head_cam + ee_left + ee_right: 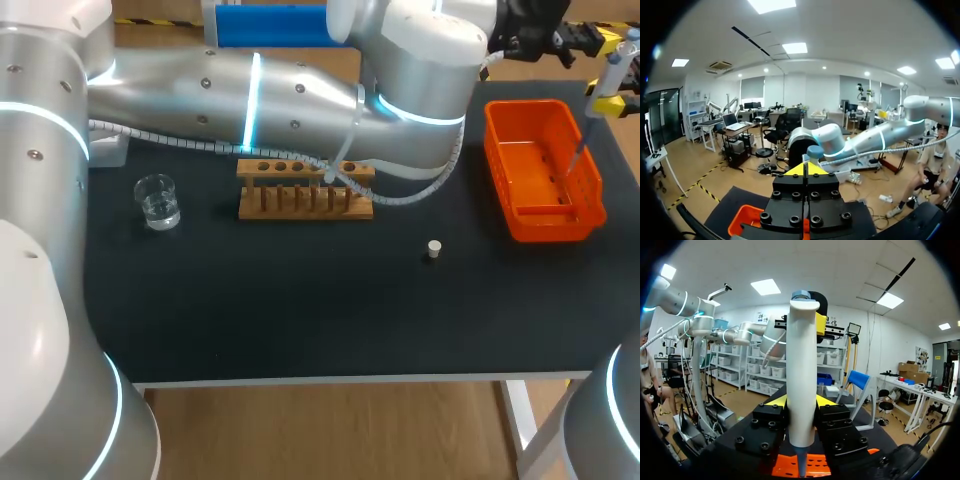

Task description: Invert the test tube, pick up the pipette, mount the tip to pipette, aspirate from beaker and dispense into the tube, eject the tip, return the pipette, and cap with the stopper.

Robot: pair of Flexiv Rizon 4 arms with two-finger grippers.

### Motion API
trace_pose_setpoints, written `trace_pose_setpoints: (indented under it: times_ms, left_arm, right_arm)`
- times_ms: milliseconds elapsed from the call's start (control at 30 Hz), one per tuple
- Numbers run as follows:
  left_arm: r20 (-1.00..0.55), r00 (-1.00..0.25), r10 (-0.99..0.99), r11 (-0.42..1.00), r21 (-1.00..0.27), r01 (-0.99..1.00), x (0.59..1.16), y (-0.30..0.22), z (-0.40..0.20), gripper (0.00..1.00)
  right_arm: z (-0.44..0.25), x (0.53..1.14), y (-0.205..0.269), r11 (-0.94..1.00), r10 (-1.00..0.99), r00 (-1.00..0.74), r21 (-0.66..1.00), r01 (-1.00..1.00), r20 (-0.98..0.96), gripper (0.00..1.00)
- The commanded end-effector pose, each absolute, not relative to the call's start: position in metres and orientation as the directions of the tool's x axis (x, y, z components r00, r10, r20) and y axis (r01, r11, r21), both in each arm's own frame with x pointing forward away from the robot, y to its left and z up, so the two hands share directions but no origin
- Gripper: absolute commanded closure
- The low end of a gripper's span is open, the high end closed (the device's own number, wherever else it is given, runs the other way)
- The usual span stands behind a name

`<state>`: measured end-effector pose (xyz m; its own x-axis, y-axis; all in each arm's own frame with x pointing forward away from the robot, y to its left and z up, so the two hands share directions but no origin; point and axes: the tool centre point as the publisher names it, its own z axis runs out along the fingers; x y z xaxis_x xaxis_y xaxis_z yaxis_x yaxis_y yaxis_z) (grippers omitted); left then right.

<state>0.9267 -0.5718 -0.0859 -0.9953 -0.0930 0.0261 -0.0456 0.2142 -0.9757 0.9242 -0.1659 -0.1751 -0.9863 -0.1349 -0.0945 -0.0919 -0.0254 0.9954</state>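
While the right gripper (pixel 801 402) is clamping the pipette (pixel 802 370) over the orange bin (pixel 495 140), far right, the closed left gripper (pixel 805 170) is sitting at its top button (pixel 815 151); the tip (pixel 578 160) is apparently awaiting ejection, needing 1 press.

A black-topped table (pixel 300 320) with a white leg (pixel 520 420) stands on a light wooden floor (pixel 330 430)

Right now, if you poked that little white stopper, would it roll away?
The stopper looks tiny, so probably light and easy to knock over. It seems to stand on end; once tipped, its round shape would likely roll across the black mat.
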Motion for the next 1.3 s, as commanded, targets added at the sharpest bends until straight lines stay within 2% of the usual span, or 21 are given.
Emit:
trace_pose_setpoints:
  times_ms: [33, 1300]
  left_arm:
    - [0.008, -0.994, -0.111, 0.115, -0.993, -0.021, 0.924, -0.575, -0.102, 1.00]
    - [-0.051, -0.982, -0.184, 0.132, -0.991, 0.026, 0.929, -0.555, -0.084, 1.00]
  right_arm:
    - [-0.164, 0.927, -0.166, -0.025, -0.144, -0.985, 0.995, -0.092, -0.095, 1.00]
    - [-0.164, 0.927, -0.166, -0.025, -0.144, -0.985, 0.995, -0.092, -0.095, 1.00]
